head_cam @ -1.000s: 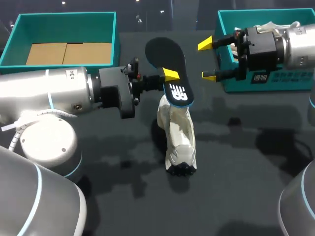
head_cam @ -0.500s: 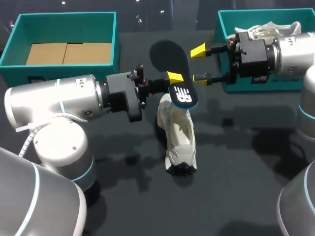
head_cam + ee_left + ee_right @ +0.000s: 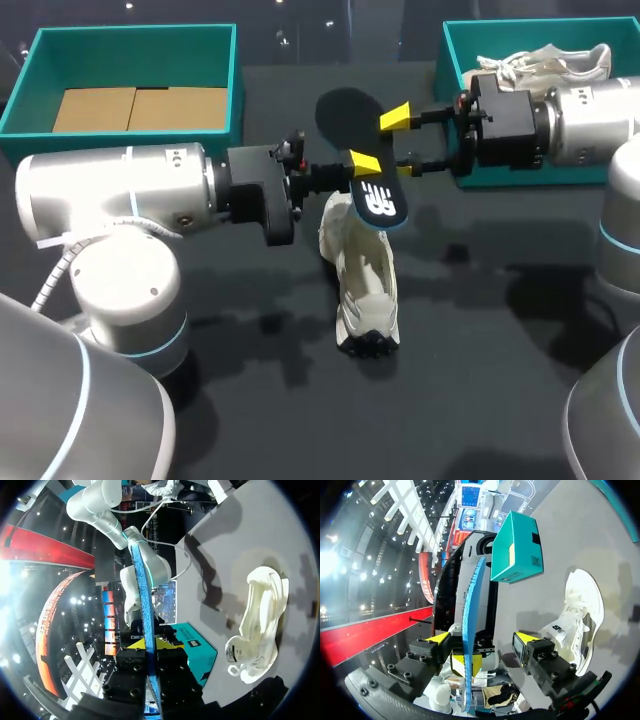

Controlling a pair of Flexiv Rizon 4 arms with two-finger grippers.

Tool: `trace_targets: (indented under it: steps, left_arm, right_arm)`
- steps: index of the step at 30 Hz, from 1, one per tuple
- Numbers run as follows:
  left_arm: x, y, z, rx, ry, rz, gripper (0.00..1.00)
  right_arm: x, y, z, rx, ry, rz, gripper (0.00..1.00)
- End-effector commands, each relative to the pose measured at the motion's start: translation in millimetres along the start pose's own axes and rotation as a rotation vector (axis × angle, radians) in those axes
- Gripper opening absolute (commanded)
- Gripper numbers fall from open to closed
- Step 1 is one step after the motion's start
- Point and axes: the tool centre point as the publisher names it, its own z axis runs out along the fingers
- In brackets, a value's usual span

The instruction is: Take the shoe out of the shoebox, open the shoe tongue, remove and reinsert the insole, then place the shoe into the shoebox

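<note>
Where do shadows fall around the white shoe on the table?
Head view: soft dark patches on the table right of the shoe. Left wrist view: darker shadows on the table beside it. Right wrist view: grey shadows flank it.

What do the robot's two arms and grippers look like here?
The left arm and right arm are thick silver-white cylinders with thin light-blue rings at the joints and black blocky wrist units. A white ribbed cable runs beside the left arm's lower joint. The left gripper and right gripper each have slim black fingers with bright yellow wedge-shaped tips.
</note>
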Motion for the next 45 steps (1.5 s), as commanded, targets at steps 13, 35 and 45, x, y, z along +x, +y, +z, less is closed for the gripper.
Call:
trace_targets:
  steps: [13,35,45]
  left_arm:
    - [5.6,-1.3,10.4,0.02,0.037,0.018,0.0]
    - [10.5,-2.5,16.0,0.018,0.058,0.036,0.0]
    - [12.6,-2.1,18.4,0.018,0.063,0.042,0.0]
  right_arm:
    - [0.6,-2.4,8.0,0.045,-0.009,-0.01,0.46]
    - [1.7,-12.9,15.5,0.064,0.027,-0.011,0.21]
    - [5.7,-15.0,21.0,0.075,0.039,-0.015,0.26]
